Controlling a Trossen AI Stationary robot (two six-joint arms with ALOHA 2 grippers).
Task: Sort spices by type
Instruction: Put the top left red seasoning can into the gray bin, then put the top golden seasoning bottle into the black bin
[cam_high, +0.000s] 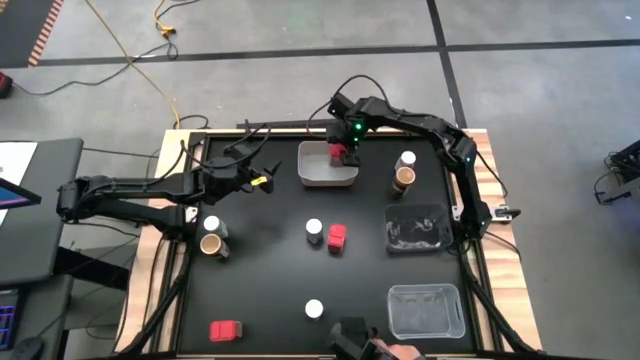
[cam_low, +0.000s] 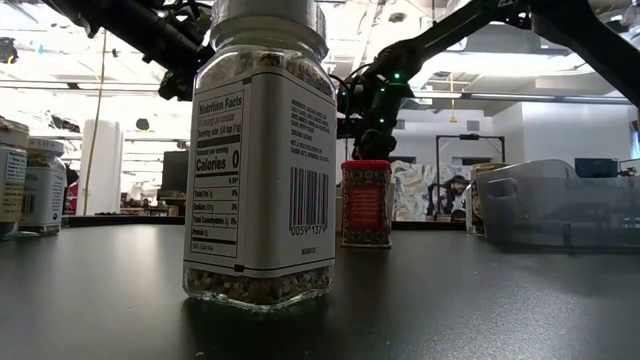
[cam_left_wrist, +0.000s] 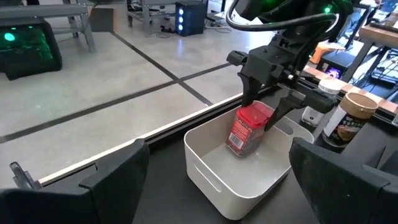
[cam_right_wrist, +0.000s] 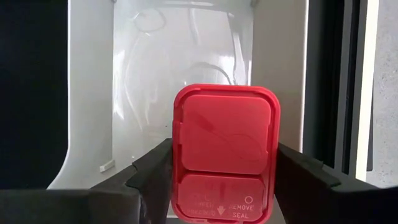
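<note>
My right gripper (cam_high: 343, 152) hangs over the white rectangular bin (cam_high: 318, 178) at the far middle of the table and is shut on a red blocky box (cam_left_wrist: 249, 128). My left gripper (cam_high: 260, 176) hovers open left of the bin and holds nothing; in its wrist view its fingers (cam_left_wrist: 118, 180) stand wide apart. Two more red boxes (cam_high: 336, 237) (cam_high: 226, 330), white-lidded jars (cam_high: 314, 231) (cam_high: 314, 310) (cam_high: 211, 226) (cam_high: 406, 160) and brown jars (cam_high: 212, 246) (cam_high: 404, 178) stand on their bases on the table. My right gripper pinches the red box just below its lid (cam_right_wrist: 225, 155), one finger on each of two opposite sides. The fingers (cam_left_wrist: 252, 93) come from above, pointing down. The box sits tilted inside the white bin; whether its lower end (cam_left_wrist: 236, 148) rests on the bin's floor I cannot tell.
Two clear plastic bins (cam_high: 418, 228) (cam_high: 425, 310) sit on the table's right half. In the low view a white-lidded jar (cam_low: 260, 150) stands close in front, a red box (cam_low: 366, 203) behind it. A bare strip of black table lies between the left jars and the middle ones.
</note>
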